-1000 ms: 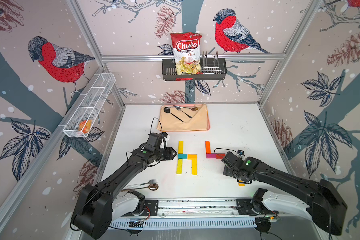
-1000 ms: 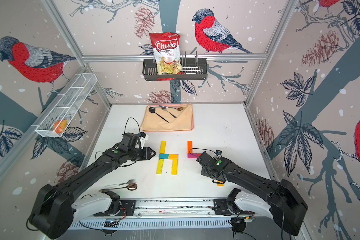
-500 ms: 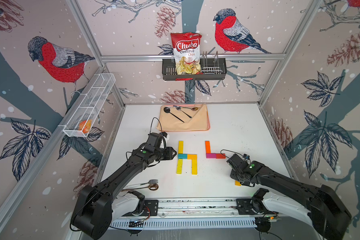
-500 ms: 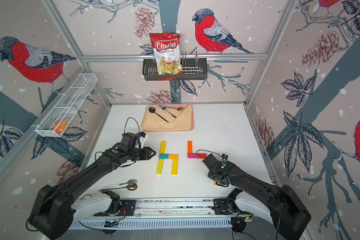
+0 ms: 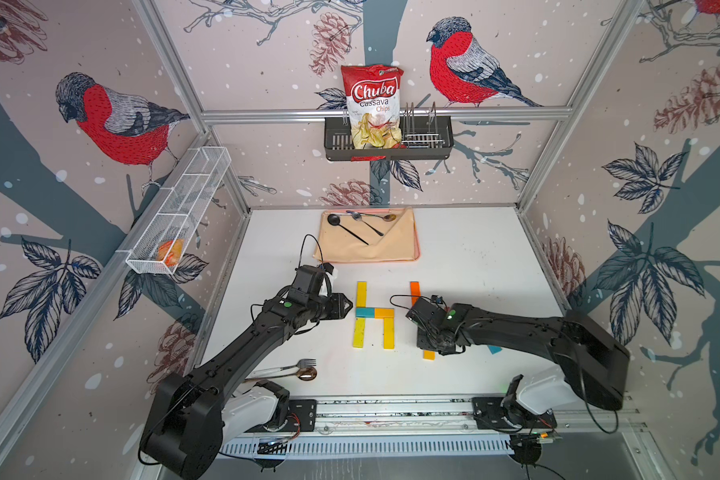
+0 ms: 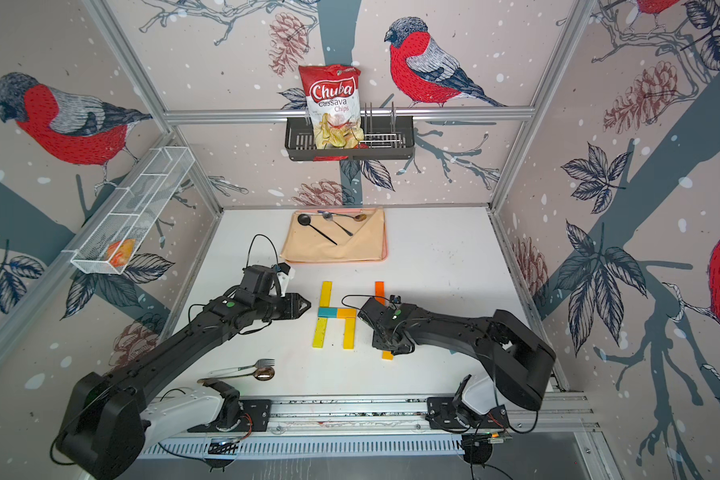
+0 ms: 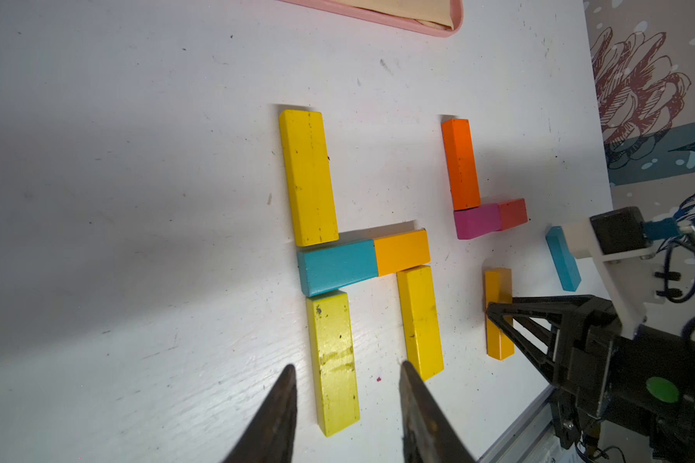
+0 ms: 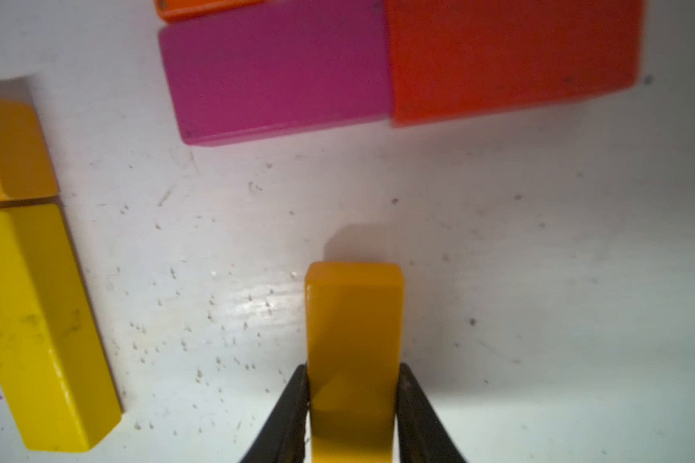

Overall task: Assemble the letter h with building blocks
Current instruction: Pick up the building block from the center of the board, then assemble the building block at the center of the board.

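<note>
Right gripper point(image 8: 353, 371), spread a second ago, now pinches the amber block point(image 8: 354, 312) and has shifted it toward the yellow h point(image 5: 359, 332). That plain plank sits just short of the magenta block point(image 8: 273, 72); left gripper point(image 7: 346, 371) hangs spread.

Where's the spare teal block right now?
On the robot's right side: the spare teal block lies flat just outboard of the amber block in the right hand; in a top view only its corner shows under the right arm.
</note>
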You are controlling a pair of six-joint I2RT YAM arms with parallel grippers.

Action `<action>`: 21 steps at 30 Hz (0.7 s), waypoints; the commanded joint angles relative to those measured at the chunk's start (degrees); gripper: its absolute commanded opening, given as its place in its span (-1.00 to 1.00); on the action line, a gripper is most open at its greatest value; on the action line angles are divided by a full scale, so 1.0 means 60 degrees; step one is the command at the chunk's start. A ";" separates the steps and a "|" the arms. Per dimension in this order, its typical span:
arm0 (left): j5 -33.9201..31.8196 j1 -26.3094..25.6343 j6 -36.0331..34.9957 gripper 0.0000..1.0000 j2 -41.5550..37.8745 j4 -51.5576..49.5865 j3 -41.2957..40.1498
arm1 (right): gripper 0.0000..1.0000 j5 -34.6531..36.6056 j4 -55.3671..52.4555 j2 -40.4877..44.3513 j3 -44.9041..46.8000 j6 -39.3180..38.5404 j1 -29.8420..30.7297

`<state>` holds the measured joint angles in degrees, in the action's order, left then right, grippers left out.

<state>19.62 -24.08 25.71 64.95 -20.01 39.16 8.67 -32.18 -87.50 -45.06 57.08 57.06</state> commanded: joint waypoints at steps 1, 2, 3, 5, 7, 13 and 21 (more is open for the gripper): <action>-0.0049 -0.0005 0.0047 -0.17 -0.0014 0.0067 0.0029 | -0.32 0.0021 0.0009 -0.0621 -0.0407 -0.0619 0.0097; -0.0048 0.0005 0.0037 -0.17 -0.0005 0.0055 0.0025 | -0.32 0.0008 0.0045 -0.0745 -0.0504 -0.0681 0.0113; -0.0050 -0.0001 0.0037 -0.16 0.0001 0.0068 0.0029 | -0.32 0.0006 0.0045 -0.0870 -0.0594 -0.0705 0.0087; -0.0061 -0.0001 0.0048 -0.17 0.0000 0.0060 0.0033 | -0.31 -0.0009 0.0075 -0.1012 -0.0720 -0.0746 0.0093; -0.0084 -0.0001 0.0048 -0.17 -0.0001 0.0066 0.0029 | -0.31 -0.0001 0.0065 -0.1085 -0.0833 -0.0747 0.0072; -0.0072 -0.0001 0.0044 -0.16 0.0044 0.0058 0.0036 | -0.19 -0.0155 0.0080 -0.1151 -0.0895 -0.0714 0.0055; -0.0062 -0.0001 0.0046 -0.17 -0.0019 0.0059 0.0022 | 0.18 -0.0141 -0.0182 -0.0593 -0.0893 -0.0367 0.0061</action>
<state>19.33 -24.08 25.71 65.04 -20.01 39.16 8.03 -31.97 -92.40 -50.54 53.19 57.32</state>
